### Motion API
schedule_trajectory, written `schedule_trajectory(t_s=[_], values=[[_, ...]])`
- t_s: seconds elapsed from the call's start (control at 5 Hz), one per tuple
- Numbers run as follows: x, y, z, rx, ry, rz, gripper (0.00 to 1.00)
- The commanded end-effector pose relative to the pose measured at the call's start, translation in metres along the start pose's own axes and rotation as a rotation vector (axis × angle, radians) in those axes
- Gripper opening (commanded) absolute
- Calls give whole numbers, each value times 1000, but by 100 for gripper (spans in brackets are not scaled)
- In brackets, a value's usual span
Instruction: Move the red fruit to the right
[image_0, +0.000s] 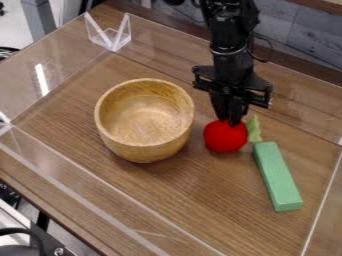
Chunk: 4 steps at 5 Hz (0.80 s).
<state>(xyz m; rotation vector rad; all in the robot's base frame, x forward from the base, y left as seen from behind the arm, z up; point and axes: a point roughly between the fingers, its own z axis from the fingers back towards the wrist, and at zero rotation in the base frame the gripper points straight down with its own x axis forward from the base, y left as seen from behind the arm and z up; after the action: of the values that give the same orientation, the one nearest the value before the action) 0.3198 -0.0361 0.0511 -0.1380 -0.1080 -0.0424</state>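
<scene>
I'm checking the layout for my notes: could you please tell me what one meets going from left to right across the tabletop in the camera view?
wooden bowl → red fruit, with the gripper directly above it → green block

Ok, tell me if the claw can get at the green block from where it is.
Probably yes. The claw is right over the red fruit, and the green block lies just beside it, flat on the table with nothing on top or between them.
</scene>
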Motion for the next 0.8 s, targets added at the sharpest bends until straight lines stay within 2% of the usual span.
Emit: schedule_trajectory(t_s=[0.0, 0.2, 0.4, 0.6], values=[[18, -12, -1, -8, -50, 32, 0], [25, -26, -17, -14, -46, 63, 0], [25, -16, -25, -29, -26, -9, 100], [24, -7, -27, -43, -5, -71, 100]])
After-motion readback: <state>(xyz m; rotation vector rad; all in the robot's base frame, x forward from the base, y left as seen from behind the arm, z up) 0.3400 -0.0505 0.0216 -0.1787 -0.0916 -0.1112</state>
